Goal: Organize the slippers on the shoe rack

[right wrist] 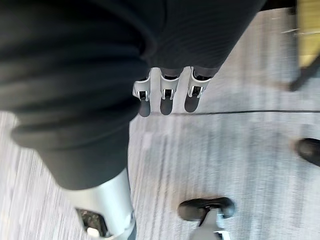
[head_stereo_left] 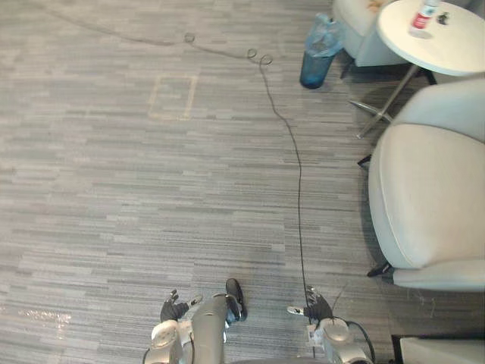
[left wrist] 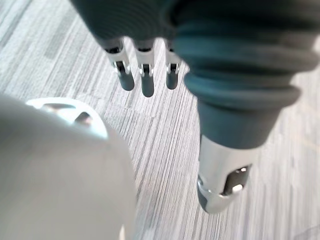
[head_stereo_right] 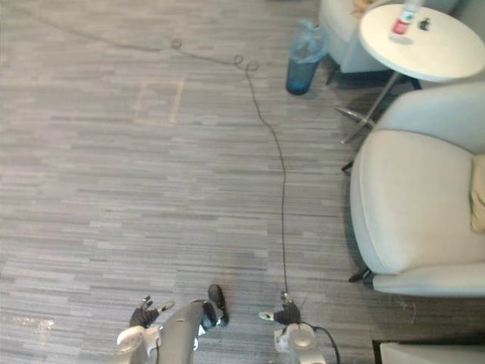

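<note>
both hang low over the grey floor: left robot hand, then right robot hand, fingers loosely straight, holding nothing; a pale armchair stands further right. where the slippers lie i cannot tell. i'd guess them light and floppy, best pinched at the heel rim.

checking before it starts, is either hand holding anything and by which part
Nothing is held: the left hand and the right hand both hang empty above the carpet, fingers relaxed.
</note>
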{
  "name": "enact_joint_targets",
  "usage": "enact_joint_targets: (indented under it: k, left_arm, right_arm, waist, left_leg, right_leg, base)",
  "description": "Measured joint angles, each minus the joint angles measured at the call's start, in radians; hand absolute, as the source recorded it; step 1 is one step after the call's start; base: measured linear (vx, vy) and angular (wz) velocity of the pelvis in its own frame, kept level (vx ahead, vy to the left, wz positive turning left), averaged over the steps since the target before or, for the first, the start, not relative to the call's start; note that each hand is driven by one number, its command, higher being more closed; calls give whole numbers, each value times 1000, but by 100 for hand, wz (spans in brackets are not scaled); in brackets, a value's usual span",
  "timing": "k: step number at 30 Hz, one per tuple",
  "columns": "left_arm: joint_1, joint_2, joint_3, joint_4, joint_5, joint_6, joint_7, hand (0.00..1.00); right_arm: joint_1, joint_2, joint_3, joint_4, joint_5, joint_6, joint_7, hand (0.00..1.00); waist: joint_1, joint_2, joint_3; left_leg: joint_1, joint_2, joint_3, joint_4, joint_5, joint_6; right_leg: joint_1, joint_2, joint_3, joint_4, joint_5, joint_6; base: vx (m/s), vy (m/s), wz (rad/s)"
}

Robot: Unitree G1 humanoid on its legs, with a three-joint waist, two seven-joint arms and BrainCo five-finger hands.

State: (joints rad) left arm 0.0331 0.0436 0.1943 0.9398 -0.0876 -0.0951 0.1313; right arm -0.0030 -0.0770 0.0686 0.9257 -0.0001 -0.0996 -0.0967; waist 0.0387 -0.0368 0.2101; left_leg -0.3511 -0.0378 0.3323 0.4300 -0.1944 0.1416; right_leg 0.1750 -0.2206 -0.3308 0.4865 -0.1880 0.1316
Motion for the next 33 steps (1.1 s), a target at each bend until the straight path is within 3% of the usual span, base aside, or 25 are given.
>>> enact_joint_targets:
  k: [2,3,6,8,9,11,12,13,14,15,16,17,18,19,21,23,24,25,26,27,28,29,31,33]
  left_arm:
    - [1,3,0,23,9,18,0,0]
    - [13,4,1,36,10,25,0,0]
    - [27,4,-13,55,10,34,0,0]
    - [14,-1,-18,58,21,35,0,0]
    - [12,-3,-19,57,27,34,0,0]
    - [14,4,-19,57,30,34,0,0]
    - [15,3,-18,56,36,34,0,0]
    - [22,-6,-17,54,48,34,-1,0]
    - [28,-21,-8,52,48,33,0,0]
    - [19,-38,8,44,49,33,-2,0]
    - [11,-60,32,24,49,34,-2,0]
    - [23,-82,65,-2,48,33,0,0]
    - [31,-87,73,-18,48,33,1,0]
    - [33,-83,76,-29,48,34,1,0]
    - [37,-71,78,-56,48,32,1,0]
    - [36,-63,69,-67,48,27,1,0]
    - [33,-53,54,-67,48,14,1,0]
    - [34,-52,53,-66,47,12,1,0]
    - [41,-52,46,-64,47,13,1,0]
    - [60,-49,32,-58,33,12,2,0]
    - [60,-48,25,-56,31,12,2,0]
    - [53,-32,20,-51,27,13,1,0]
    - [51,-6,15,-41,26,13,0,0]
    - [38,15,13,-18,26,15,1,0]
  right_arm:
    - [5,6,-15,3,0,0,4,0]
    - [9,7,-15,2,0,-2,10,0]
    - [26,5,-15,-12,1,-5,16,0]
    - [26,-11,-18,-14,1,-12,16,0]
    - [26,-10,-28,-14,9,-16,15,0]
    - [26,3,-28,-16,10,-22,14,0]
    - [30,7,-30,-16,10,-22,14,0]
    - [41,7,-35,-25,10,-22,14,0]
    - [50,17,-48,-41,9,-21,13,0]
    - [52,19,-60,-49,7,-14,13,0]
    - [56,11,-60,-66,2,-10,14,0]
    - [65,2,-52,-95,2,-5,13,0]
    - [65,3,-43,-98,3,-3,12,0]
    - [65,15,-36,-100,3,0,11,0]
    - [66,46,-33,-92,3,0,9,0]
    - [46,62,-33,-74,2,0,9,0]
    - [30,58,-41,-63,2,0,7,0]
    - [27,56,-43,-55,1,0,6,0]
    - [23,52,-52,-29,0,1,6,0]
    - [26,37,-54,-5,0,1,3,0]
    - [30,37,-54,3,-1,5,2,0]
    - [33,48,-53,15,-1,12,1,0]
    - [50,65,-55,15,-2,12,1,0]
    - [52,69,-59,15,-2,13,0,0]
  waist:
    - [-6,-4,1]
    - [-22,2,2]
    - [-47,13,3]
    - [-60,19,7]
    - [-67,21,8]
    - [-89,-2,-1]
    - [-91,-10,-6]
    - [-96,2,-23]
    - [-96,11,-44]
    - [-97,22,-43]
    - [-96,41,-33]
    - [-82,70,-22]
    - [-70,77,-16]
    - [-64,84,-13]
    - [-41,47,-17]
    - [-33,33,-17]
    - [-30,29,-14]
    - [-29,31,-14]
    - [-20,40,-15]
    - [-6,60,-18]
    - [-1,61,-23]
    - [0,38,-31]
    - [-9,-17,-51]
    - [-23,-50,-36]
  left_leg:
    - [123,-46,-62,-61,-13,6]
    - [231,-60,-115,-135,-14,7]
    - [391,-58,-205,-245,-15,5]
    - [471,-43,-280,-280,-44,1]
    - [497,-33,-312,-286,-63,-8]
    - [541,-25,-389,-287,-120,-32]
    - [564,-21,-426,-278,-151,-39]
    - [582,3,-464,-265,-179,-50]
    - [565,21,-485,-207,-185,-61]
    - [508,29,-465,-72,-178,-76]
    - [424,41,-422,142,-140,-140]
    - [328,100,-358,394,-32,-237]
    - [287,147,-308,520,-20,-239]
    - [252,200,-248,613,-51,-221]
    - [159,238,-144,590,-118,-190]
    - [80,217,-107,427,-148,-185]
    - [11,166,-136,213,-114,-193]
    - [2,156,-152,153,-90,-199]
    - [-7,134,-198,-27,-12,-212]
    - [-6,134,-253,-135,155,-232]
    - [-2,126,-260,-124,205,-220]
    - [1,103,-254,-98,199,-201]
    - [11,53,-233,-66,152,-158]
    - [101,18,-214,-68,99,-125]
  right_leg:
    - [-91,-9,76,304,-21,-7]
    - [-167,30,126,441,-55,-27]
    - [-324,106,160,432,-130,-103]
    - [-459,159,189,259,-142,-105]
    - [-500,178,205,157,-115,-92]
    - [-534,186,242,-134,13,-72]
    - [-543,188,268,-161,77,-77]
    - [-540,208,284,-122,128,-100]
    - [-537,215,263,-95,127,-127]
    - [-518,207,226,-84,98,-137]
    - [-472,214,206,-89,69,-151]
    - [-391,237,202,-121,38,-168]
    - [-338,255,205,-140,18,-180]
    - [-263,267,212,-164,-4,-192]
    - [-120,243,235,-238,-35,-197]
    - [-56,206,253,-287,-36,-197]
    - [-5,162,267,-326,-44,-184]
    - [5,154,270,-332,-46,-181]
    - [34,143,286,-347,-53,-169]
    - [79,146,317,-362,-73,-139]
    - [92,138,326,-359,-80,-127]
    - [97,107,342,-334,-83,-124]
    - [5,63,390,-120,-65,-116]
    - [-76,42,430,157,46,-55]
  base:
    - [664,179,92]
    - [680,126,86]
    - [517,21,90]
    - [498,-66,101]
    - [507,-106,107]
    - [531,-151,115]
    - [592,-225,119]
    - [645,-255,124]
    - [669,-256,122]
    - [670,-237,111]
    - [661,-211,70]
    - [801,-197,27]
    - [679,-117,-10]
    - [651,-89,-22]
    - [713,-101,-22]
    - [559,11,-31]
    - [536,99,-30]
    - [651,187,-40]
    - [566,246,-57]
    - [584,291,-61]
    - [599,343,-43]
    - [474,277,-6]
    - [585,273,8]
    - [566,225,4]
